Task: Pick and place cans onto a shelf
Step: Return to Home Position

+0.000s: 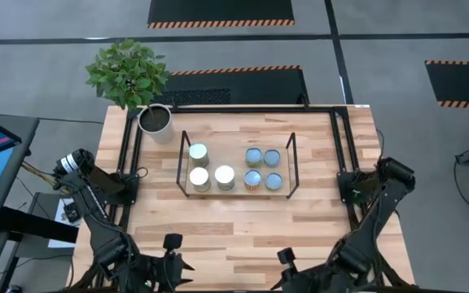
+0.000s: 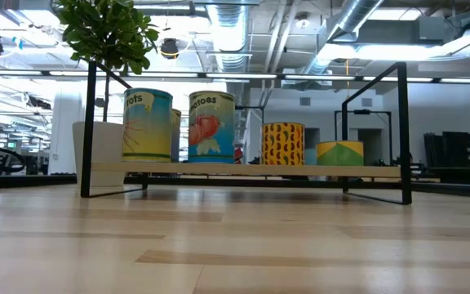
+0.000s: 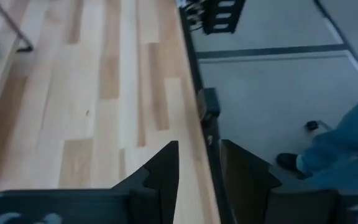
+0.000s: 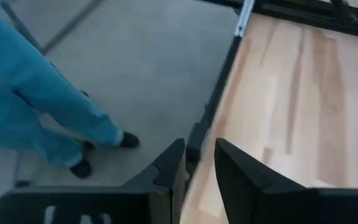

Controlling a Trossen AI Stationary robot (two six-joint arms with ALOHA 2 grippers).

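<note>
Looking down from above, you find all seven cans [image 1: 224, 177] standing on the shelf [image 1: 237, 193], well ahead of both tools, and none left on the surface [image 1: 243, 236]. Your left tool [image 3: 197, 168] and right tool [image 4: 199, 163] hang at the near edge, each slightly parted and grasping nothing. By my judgement the task looks finished.

7 cans [image 1: 224, 177], 1 shelf [image 1: 236, 194], 1 plant pot [image 1: 155, 120]
</note>
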